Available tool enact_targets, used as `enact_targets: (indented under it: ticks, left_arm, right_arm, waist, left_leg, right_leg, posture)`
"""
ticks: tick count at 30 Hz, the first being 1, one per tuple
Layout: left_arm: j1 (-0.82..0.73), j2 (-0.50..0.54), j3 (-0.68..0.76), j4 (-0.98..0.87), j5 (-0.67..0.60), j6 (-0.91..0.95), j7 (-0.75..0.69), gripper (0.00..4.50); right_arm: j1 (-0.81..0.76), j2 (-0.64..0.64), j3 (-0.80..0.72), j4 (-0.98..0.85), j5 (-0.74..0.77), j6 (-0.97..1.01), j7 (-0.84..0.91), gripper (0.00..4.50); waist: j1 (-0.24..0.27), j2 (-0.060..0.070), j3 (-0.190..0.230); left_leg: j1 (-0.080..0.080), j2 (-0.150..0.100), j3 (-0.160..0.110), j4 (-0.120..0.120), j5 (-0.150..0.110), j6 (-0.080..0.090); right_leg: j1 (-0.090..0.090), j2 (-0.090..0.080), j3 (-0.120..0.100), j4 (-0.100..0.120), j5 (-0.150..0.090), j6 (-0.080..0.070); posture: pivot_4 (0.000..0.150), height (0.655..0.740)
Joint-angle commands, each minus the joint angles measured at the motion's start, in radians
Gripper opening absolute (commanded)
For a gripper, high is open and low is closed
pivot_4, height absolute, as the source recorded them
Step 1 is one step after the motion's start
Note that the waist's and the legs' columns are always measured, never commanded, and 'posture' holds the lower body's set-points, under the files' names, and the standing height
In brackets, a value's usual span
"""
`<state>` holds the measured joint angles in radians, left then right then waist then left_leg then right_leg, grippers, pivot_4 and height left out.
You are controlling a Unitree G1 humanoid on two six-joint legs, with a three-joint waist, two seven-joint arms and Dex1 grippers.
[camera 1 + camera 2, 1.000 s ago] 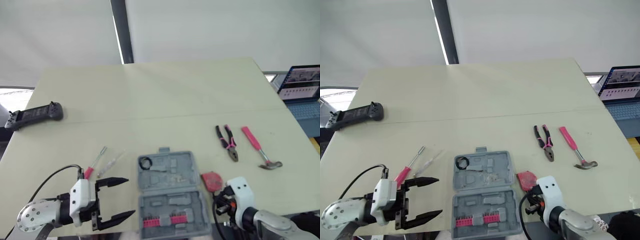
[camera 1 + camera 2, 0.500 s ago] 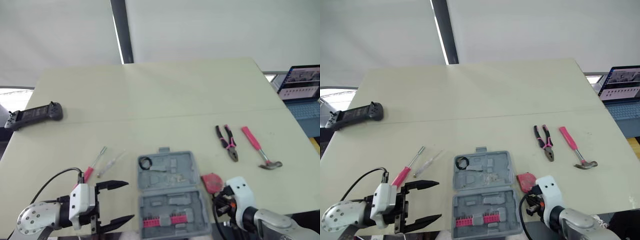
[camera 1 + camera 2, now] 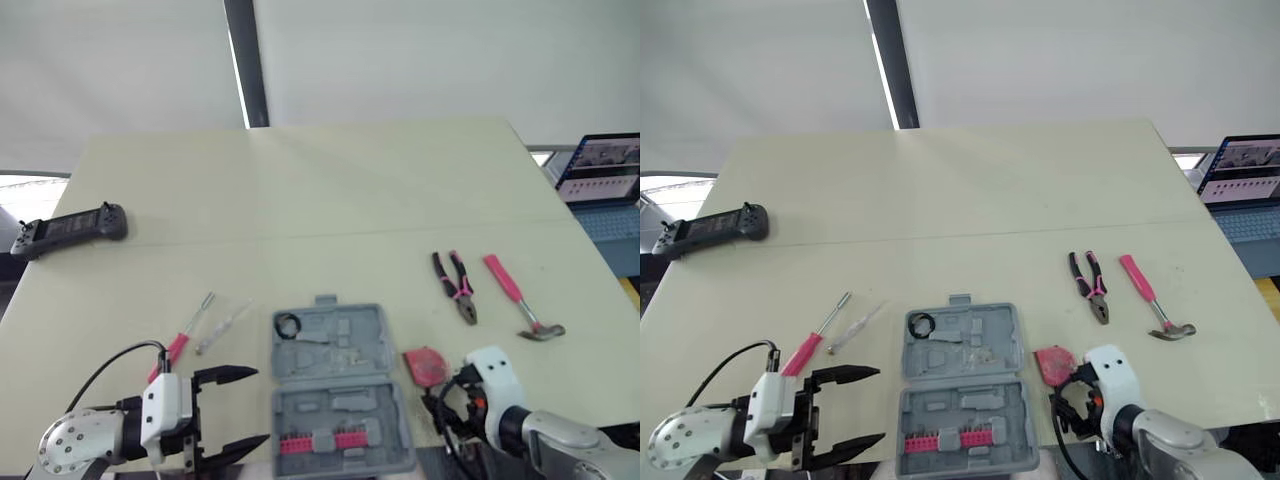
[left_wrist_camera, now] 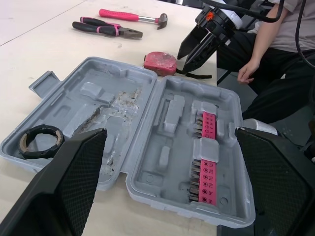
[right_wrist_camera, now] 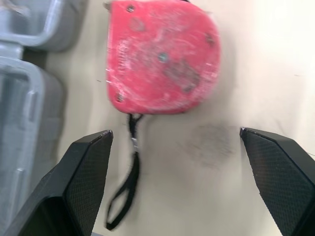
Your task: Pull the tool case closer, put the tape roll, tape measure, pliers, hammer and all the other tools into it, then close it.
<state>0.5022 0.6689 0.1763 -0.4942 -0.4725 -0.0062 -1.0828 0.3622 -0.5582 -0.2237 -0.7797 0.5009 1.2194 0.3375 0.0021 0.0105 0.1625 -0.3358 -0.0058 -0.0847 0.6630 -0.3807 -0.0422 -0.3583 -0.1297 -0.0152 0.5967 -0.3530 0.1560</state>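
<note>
Open grey moulded-plastic tool case [image 3: 338,385] at the front edge of the pale matte desk [image 3: 330,200], flanked by two wide-spread end effectors.

Left end effector [image 3: 260,405] empty, black tapered fingers far apart, just left of the case's near half; right end effector [image 5: 174,132] likewise spread wide and empty, pointed at the scuffed, rounded red tape measure [image 3: 425,365] lying with its thin black strap just off the case's right side. Black ring-shaped tape roll [image 3: 290,325] seated in the far-left corner of the case's recessed far half; row of metal bits in a pink holder [image 3: 322,441] in the near half. Pink-and-black pliers [image 3: 456,287] and pink-handled steel claw hammer [image 3: 520,300] side by side toward the right edge. Slim pink-handled screwdriver [image 3: 185,335] and small clear-bodied tool [image 3: 222,326] just left of the case. Flat black handheld controller [image 3: 68,230] at the left edge.
</note>
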Motion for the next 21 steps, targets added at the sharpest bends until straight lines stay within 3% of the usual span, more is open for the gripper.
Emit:
enact_targets:
  ticks: [1, 8, 11, 14, 21]
  left_arm:
    - [0.001, -0.004, -0.008, -0.006, -0.025, -0.012, -0.014, 4.50]
    - [-0.013, -0.005, -0.008, -0.016, -0.072, -0.013, -0.044, 4.50]
    - [-0.015, -0.002, 0.001, -0.027, -0.095, -0.026, -0.068, 4.50]
    - [-0.008, 0.005, 0.019, -0.032, -0.101, -0.034, -0.080, 4.50]
    - [0.054, -0.003, 0.048, -0.066, -0.087, -0.052, -0.061, 4.50]
  right_arm:
    - [0.019, -0.110, -0.080, 0.026, 0.036, -0.049, 0.135, 4.39]
    - [0.120, -0.479, -0.142, 0.159, -0.032, -0.505, 0.651, 4.39]
    - [0.033, -0.593, -0.082, 0.316, -0.084, -0.680, 0.809, 4.39]
    - [-0.119, -0.621, 0.032, 0.449, -0.151, -0.850, 0.889, 4.39]
    - [-0.464, -0.532, 0.318, 0.742, -0.365, -1.266, 1.017, 4.39]
  waist:
    - [0.000, 0.002, 0.001]
    - [0.000, 0.002, 0.004]
    - [-0.003, 0.001, 0.004]
    - [-0.004, 0.000, 0.005]
    - [-0.001, 0.000, 0.007]
  left_leg:
    - [0.000, 0.000, 0.000, 0.000, 0.000, 0.000]
    - [0.001, 0.000, 0.003, 0.000, 0.000, 0.003]
    - [0.001, 0.000, 0.003, 0.001, 0.000, 0.003]
    - [0.002, 0.001, 0.005, 0.001, 0.000, 0.003]
    - [0.000, 0.001, 0.005, 0.002, 0.000, 0.003]
  right_leg:
    - [0.000, 0.000, 0.000, 0.000, 0.000, 0.000]
    - [0.002, 0.001, 0.000, -0.001, 0.001, 0.002]
    - [0.002, 0.000, 0.000, -0.001, 0.001, 0.003]
    - [0.002, 0.000, 0.001, -0.002, 0.002, 0.004]
    - [0.001, 0.000, 0.000, -0.003, 0.002, 0.004]
  posture:
    - [0.150, 0.7400]
    - [0.150, 0.7400]
    - [0.150, 0.7400]
    - [0.150, 0.7400]
    - [0.150, 0.7400]
